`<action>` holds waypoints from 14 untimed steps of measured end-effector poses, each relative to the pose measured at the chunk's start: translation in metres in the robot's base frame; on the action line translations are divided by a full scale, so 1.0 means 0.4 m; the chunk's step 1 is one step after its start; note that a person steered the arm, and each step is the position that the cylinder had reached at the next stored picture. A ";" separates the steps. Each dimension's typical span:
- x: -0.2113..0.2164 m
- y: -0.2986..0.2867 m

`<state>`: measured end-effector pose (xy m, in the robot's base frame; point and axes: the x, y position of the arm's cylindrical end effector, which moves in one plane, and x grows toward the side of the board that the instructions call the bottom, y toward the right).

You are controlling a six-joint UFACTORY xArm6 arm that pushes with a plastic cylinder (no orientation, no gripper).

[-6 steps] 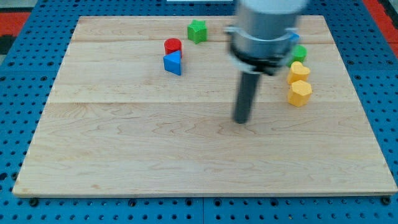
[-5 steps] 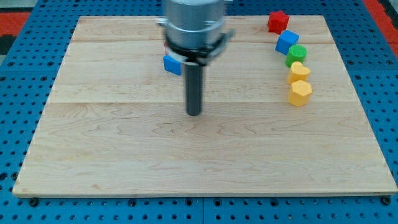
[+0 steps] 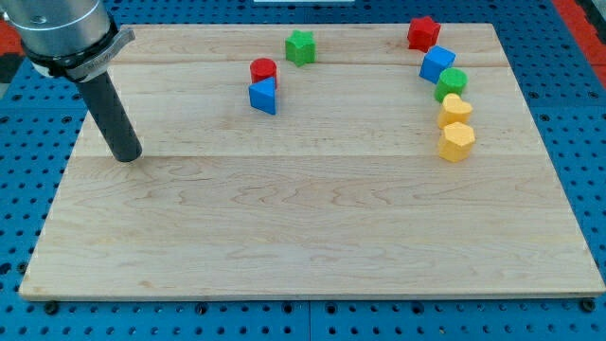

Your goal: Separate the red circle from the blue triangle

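The red circle sits on the wooden board near the top middle. The blue triangle lies just below it, touching it. My tip rests on the board at the view's left, well to the left of and below both blocks, apart from them.
A green star lies right of the red circle. At the view's right stand a red star, a blue block, a green circle and two yellow blocks. The wooden board lies on a blue pegboard.
My rod has swept from the board's right-middle across to the far left. None of the blocks has moved.
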<state>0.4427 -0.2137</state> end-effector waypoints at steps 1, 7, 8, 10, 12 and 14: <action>-0.129 0.054; -0.297 0.432; -0.267 0.432; -0.186 0.522; -0.222 0.648; -0.129 0.458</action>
<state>0.3912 -0.0307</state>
